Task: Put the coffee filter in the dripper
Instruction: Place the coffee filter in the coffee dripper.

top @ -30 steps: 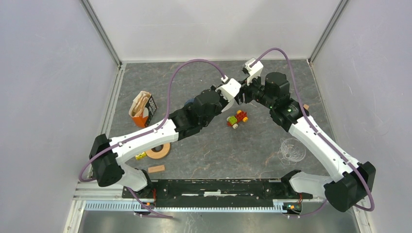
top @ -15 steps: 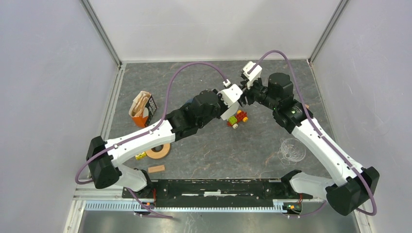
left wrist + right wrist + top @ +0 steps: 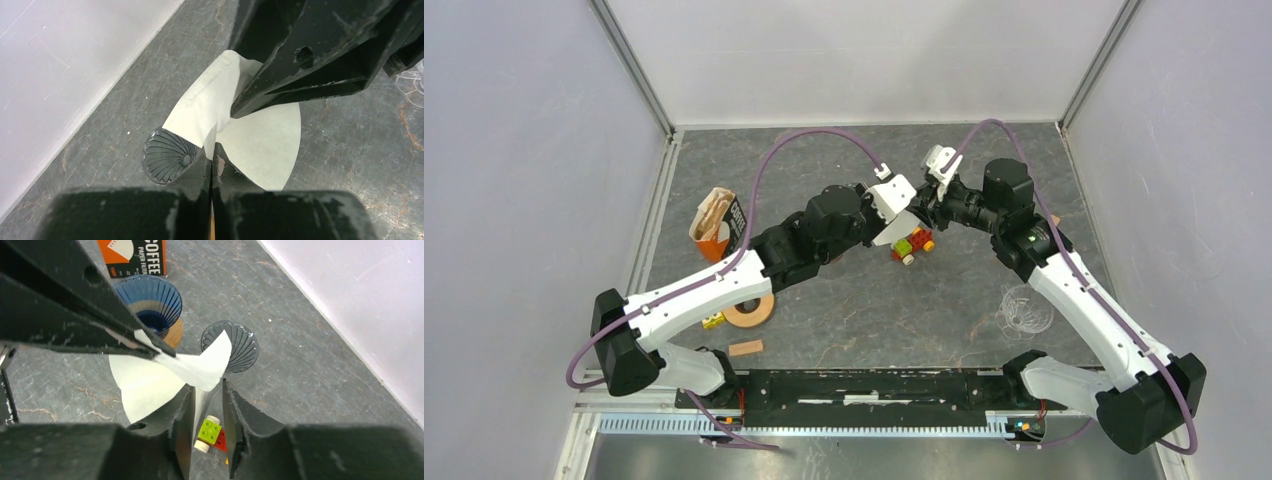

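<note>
Coffee filter (image 3: 260, 140), a white paper fan, hangs in the air over the far middle of the table. A dark ribbed dripper (image 3: 242, 347) stands on the table close beneath it. Left gripper (image 3: 211, 165) is clamped tight on the filter's edge. Right gripper (image 3: 209, 390) straddles one flap with its jaws partly apart, apparently to spread it. Lifting looks done. Seating the filter in a dripper is not yet done.

A dark grey marbled table top (image 3: 864, 310) sits enclosed by plain pale walls (image 3: 864, 60) with metal corner posts (image 3: 631, 65).
</note>
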